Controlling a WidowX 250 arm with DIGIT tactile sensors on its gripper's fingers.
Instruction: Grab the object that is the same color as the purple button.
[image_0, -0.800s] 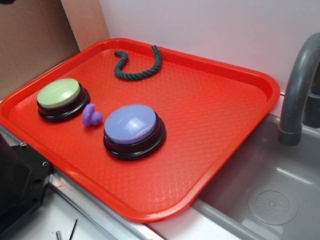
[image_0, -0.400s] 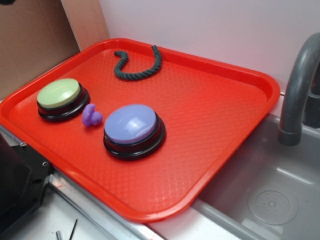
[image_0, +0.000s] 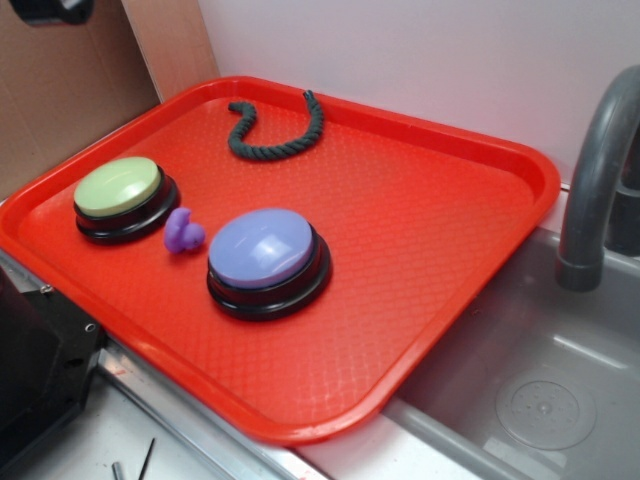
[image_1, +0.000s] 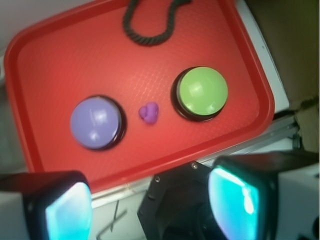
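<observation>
Exterior view takes in a red tray (image_0: 440, 230) beside a grey sink (image_0: 560, 400), with a faucet (image_0: 600, 170) rising at the right edge. On the tray sit, in falling size, the purple button (image_0: 263, 250), a green button (image_0: 120, 190), a dark rope (image_0: 280, 130) near the far rim, and the toy (image_0: 184, 232).

That toy, the small purple lumpy figure, lies flat on the tray between the two buttons, near both but touching neither. From the wrist view it shows again (image_1: 149, 112) in the gap between the purple button (image_1: 96, 123) and the green one (image_1: 200, 93).

Of the claw (image_1: 150, 200), the two pads (image_1: 67, 210) stand wide apart at the bottom of the wrist view, high above the tray's near rim and holding nothing.

The toy looks light, soft and rubbery, likely grippy rather than slick, and should squash a little without harm. Its bulkier body seems the best place to pinch, coming straight down, with the jaws lined up so they drop into the free tray on either side rather than against the buttons' black bases.
</observation>
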